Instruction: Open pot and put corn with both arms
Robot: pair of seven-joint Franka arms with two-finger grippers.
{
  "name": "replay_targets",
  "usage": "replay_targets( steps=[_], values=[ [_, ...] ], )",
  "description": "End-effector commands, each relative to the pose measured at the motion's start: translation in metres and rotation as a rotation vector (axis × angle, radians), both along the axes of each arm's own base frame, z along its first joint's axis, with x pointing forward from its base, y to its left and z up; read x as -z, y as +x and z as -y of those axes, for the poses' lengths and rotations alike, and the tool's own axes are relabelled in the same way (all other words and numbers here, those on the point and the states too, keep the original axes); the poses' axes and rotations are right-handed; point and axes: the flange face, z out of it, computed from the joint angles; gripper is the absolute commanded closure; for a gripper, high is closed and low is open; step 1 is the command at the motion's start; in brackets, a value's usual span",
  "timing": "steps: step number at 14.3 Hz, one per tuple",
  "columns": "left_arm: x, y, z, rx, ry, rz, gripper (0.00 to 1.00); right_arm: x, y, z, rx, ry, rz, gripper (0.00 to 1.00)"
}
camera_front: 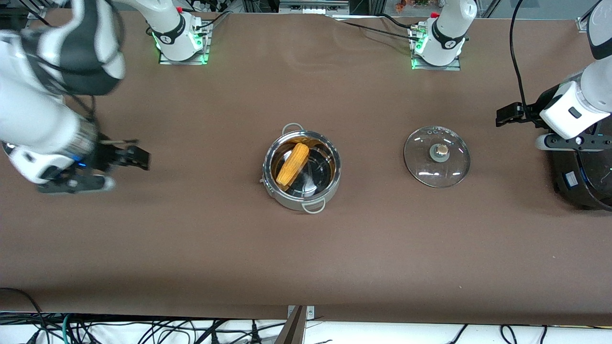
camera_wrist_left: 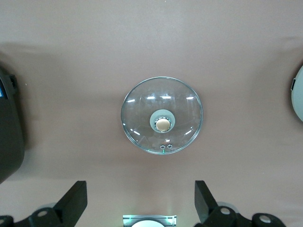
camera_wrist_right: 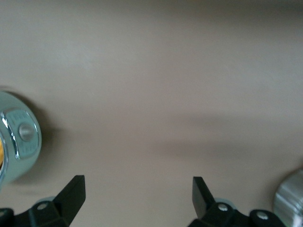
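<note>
The steel pot (camera_front: 289,200) stands open at the table's middle, and the yellow-orange corn (camera_front: 292,164) lies slanted inside it. Its glass lid (camera_front: 436,156) with the copper-toned knob lies flat on the table beside the pot, toward the left arm's end. The lid also shows in the left wrist view (camera_wrist_left: 142,109). My left gripper (camera_front: 501,117) is open and empty above the table between the lid and the black cooker; its jaws (camera_wrist_left: 140,198) stand wide apart. My right gripper (camera_front: 142,159) is open and empty over bare table toward the right arm's end (camera_wrist_right: 138,196). The pot's side (camera_wrist_right: 19,137) shows in the right wrist view.
A large black cooker (camera_front: 583,177) stands at the left arm's end of the table, also in the left wrist view (camera_wrist_left: 9,132). A shiny steel object (camera_wrist_right: 291,198) shows at the edge of the right wrist view. The table is brown and flat.
</note>
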Motion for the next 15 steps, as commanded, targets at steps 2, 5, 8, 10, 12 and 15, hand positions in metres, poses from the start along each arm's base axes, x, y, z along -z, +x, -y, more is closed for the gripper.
replay_targets(
  steps=[2,5,8,10,12,15],
  values=[
    [0.0,0.006,0.012,0.025,0.02,-0.009,0.0,-0.05,-0.039,0.051,-0.017,-0.001,0.011,0.0],
    [-0.001,0.006,0.01,0.016,0.024,-0.005,0.0,-0.032,-0.081,0.076,0.005,-0.028,-0.001,0.0],
    [-0.003,0.006,0.012,0.012,0.027,-0.002,0.0,-0.03,-0.091,0.077,0.003,-0.03,0.033,0.0],
    [-0.003,0.006,0.011,-0.003,0.03,0.0,0.0,-0.031,-0.091,0.075,0.002,-0.026,0.009,0.0],
    [-0.005,0.005,0.014,-0.016,0.04,0.005,0.0,-0.035,-0.089,0.073,0.002,-0.029,0.013,0.0],
    [-0.033,-0.004,0.014,-0.068,0.08,0.074,0.0,-0.036,-0.089,0.069,0.003,-0.034,0.017,0.0]
  ],
)
